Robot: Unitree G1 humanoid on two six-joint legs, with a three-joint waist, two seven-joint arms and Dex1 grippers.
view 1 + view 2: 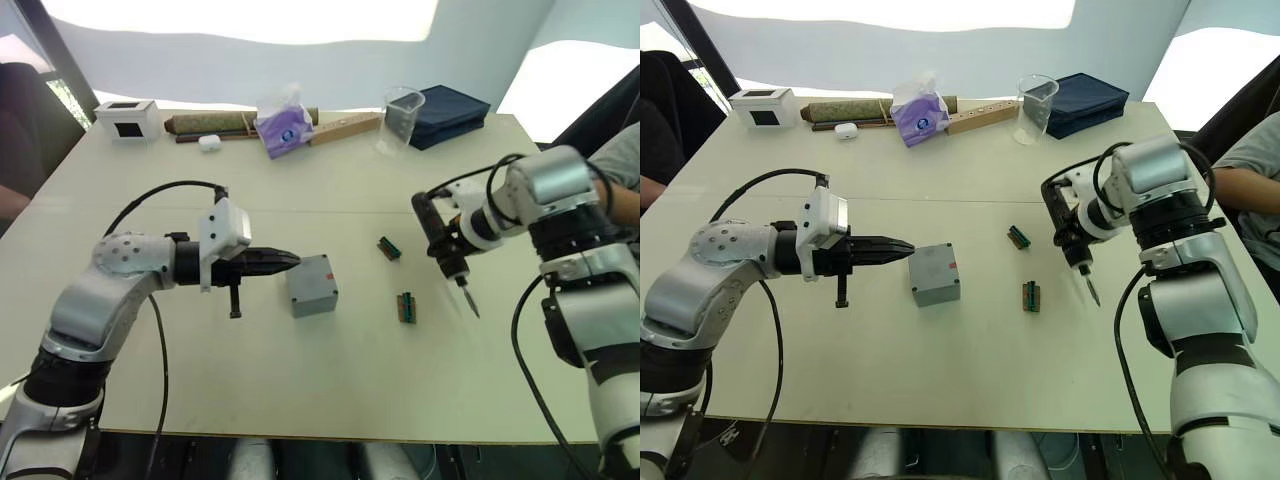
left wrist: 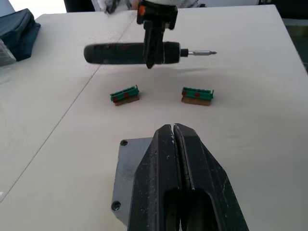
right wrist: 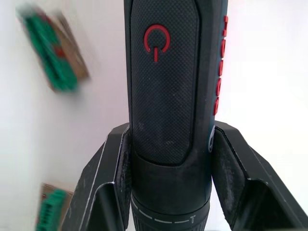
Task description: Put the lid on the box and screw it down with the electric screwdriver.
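Screwdriver: my right gripper (image 3: 166, 185) pinches the electric screwdriver (image 1: 440, 247), one finger on each side of its black body, right of centre in the left eye frame, its metal bit pointing level toward the near edge of the table.
Right wrist view: the red power symbol and red side marks on the barrel, which the eye views do not resolve.
Left gripper: my left gripper (image 1: 288, 262) has its two fingers pressed together on nothing, tips just beside the left edge of the box (image 1: 313, 286) at frame centre.
Box: grey, on the table; the right eye view shows a small red mark on its side.
Lid: it is already on the box.
Left wrist view: a screw hole at the box corner, and two green connector blocks (image 2: 125, 94) lying between box and screwdriver.
Upper frame: tissue pack (image 1: 283, 125), clear cup (image 1: 403, 113), dark blue case (image 1: 452, 113), white box (image 1: 128, 118).
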